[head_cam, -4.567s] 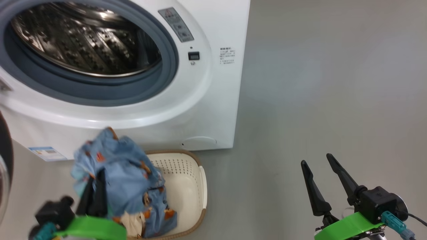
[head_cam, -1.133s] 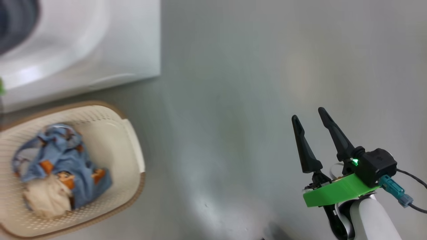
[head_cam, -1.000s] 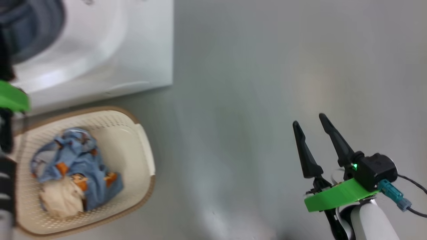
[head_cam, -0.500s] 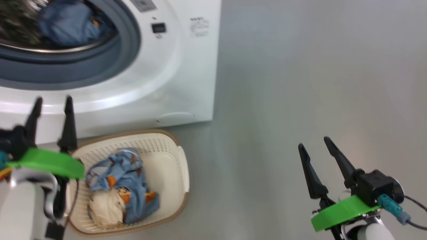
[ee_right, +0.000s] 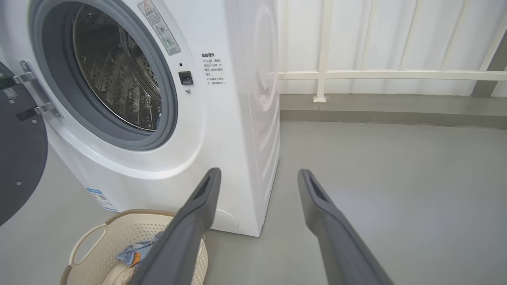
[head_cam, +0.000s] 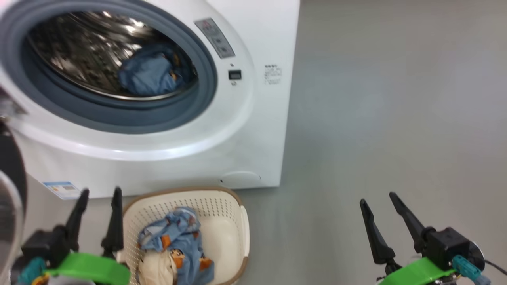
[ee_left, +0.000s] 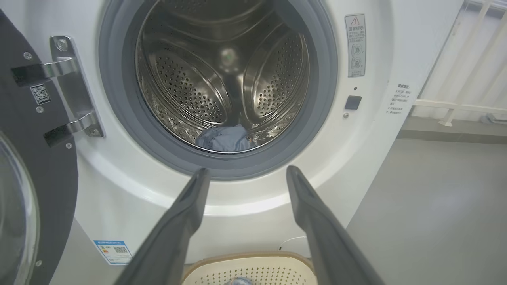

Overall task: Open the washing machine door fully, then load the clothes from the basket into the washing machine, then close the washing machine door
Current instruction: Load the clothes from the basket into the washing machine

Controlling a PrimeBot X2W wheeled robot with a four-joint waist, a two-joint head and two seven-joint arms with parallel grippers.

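A: Head view, entries?

B: The washing machine (head_cam: 253, 130), drum (head_cam: 79, 51) exposed; the washing machine door (head_cam: 10, 186) is swung out at the far left edge; one blue garment (head_cam: 148, 75) is lodged inside the drum; the basket (head_cam: 239, 221) is set on the floor (head_cam: 376, 99) just before the machine; the clothes (head_cam: 178, 237) are heaped in it, blue over cream; the left gripper (head_cam: 101, 192) is held just beside the basket's left rim; the right gripper (head_cam: 377, 198) is held well apart over bare floor; both sets of jaws are spread wide, nothing held.

A: Left wrist view?

B: The drum mouth is framed above the spread fingers (ee_left: 190, 213); the garment is seen low at the drum's front lip; the basket's far rim is seen below.

A: Right wrist view?

B: The door is shown clear of the opening; basket and load are seen at lower left.

A: Handling note?

B: Another pick is judged due; the left gripper is best lowered over the heap's middle and closed deep, so that blue and cream are taken together; the load is best lifted clear of the rim, then released well past the gasket (head_cam: 119, 114), so that nothing is trapped at closing.
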